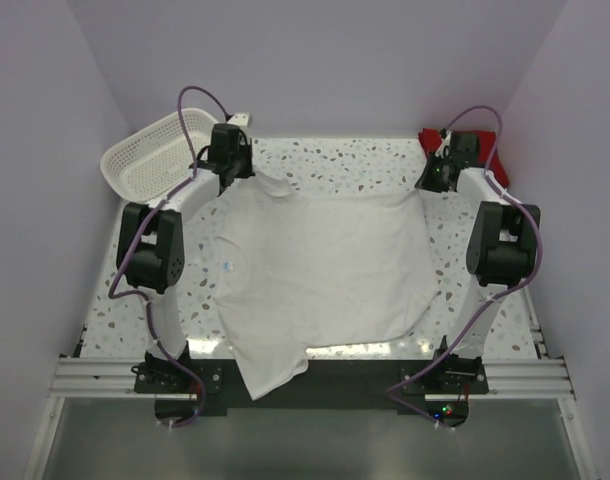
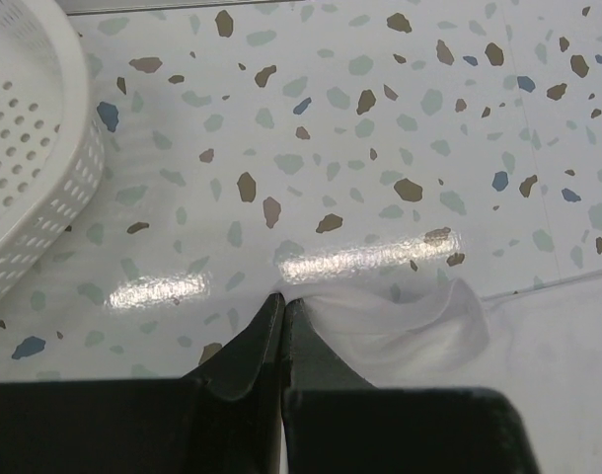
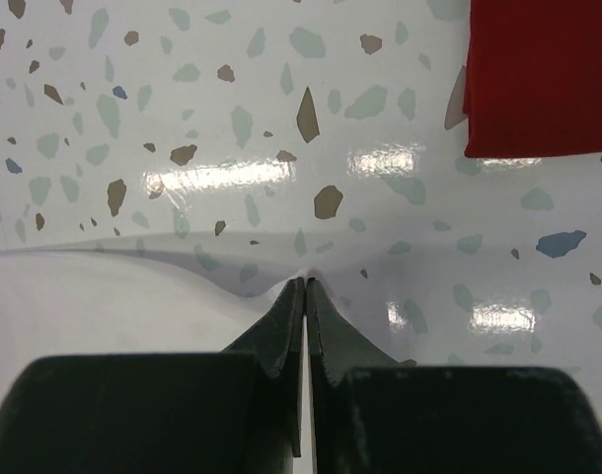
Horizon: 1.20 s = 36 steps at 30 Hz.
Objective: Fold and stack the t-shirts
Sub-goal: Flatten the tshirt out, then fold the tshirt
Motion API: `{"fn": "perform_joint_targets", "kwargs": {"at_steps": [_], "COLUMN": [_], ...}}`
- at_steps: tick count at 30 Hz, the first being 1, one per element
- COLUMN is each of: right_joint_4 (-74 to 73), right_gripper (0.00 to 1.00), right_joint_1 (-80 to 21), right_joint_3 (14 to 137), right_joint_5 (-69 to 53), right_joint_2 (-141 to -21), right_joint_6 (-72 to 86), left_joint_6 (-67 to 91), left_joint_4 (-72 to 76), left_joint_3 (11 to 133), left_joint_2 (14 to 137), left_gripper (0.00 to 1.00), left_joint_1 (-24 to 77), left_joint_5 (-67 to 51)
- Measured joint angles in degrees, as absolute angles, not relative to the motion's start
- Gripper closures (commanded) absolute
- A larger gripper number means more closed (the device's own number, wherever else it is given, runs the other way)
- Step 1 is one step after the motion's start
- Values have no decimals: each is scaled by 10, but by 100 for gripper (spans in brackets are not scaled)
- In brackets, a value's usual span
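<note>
The large white t-shirt [image 1: 325,270] lies spread over the middle of the speckled table, with one sleeve hanging over the near edge. My left gripper [image 1: 228,180] is at its far left corner, and in the left wrist view the gripper [image 2: 283,301] is shut on a pinched-up fold of the white cloth [image 2: 419,331]. At the far right corner my right gripper [image 1: 432,178] is likewise shut, as the right wrist view [image 3: 307,284] shows, on the shirt's edge [image 3: 104,296], lifting it into a small peak. The red t-shirt [image 1: 430,137] lies folded at the back right corner [image 3: 543,79], partly hidden by the right arm.
A white lattice basket [image 1: 155,150] stands at the back left, close to the left gripper [image 2: 25,148]. Purple walls close in the table on three sides. Bare speckled tabletop [image 1: 335,160] runs behind the white shirt.
</note>
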State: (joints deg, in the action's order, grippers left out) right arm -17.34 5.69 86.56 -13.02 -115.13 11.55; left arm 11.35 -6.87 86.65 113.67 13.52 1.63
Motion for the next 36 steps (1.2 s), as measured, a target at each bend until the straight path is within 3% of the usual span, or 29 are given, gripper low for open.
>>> {"fn": "perform_joint_targets", "kwargs": {"at_steps": [11,18,36], "right_joint_4": [-206,-232,-262], "right_gripper": [100,100,100], "right_joint_1": [57,57,57], "right_joint_3": [866,827,635], "right_joint_5": [-130,-129,-50], "right_joint_2": [-1139,-1035,-897], "right_joint_6": [124,123,146], "left_joint_6": [118,129,191], "left_joint_4": [-105,-143,-236], "left_joint_3": [847,792,611], "left_joint_2": [1103,1002,832], "left_gripper": [100,100,100], "left_joint_1": [135,135,135], "left_joint_5": [16,24,-7]}}
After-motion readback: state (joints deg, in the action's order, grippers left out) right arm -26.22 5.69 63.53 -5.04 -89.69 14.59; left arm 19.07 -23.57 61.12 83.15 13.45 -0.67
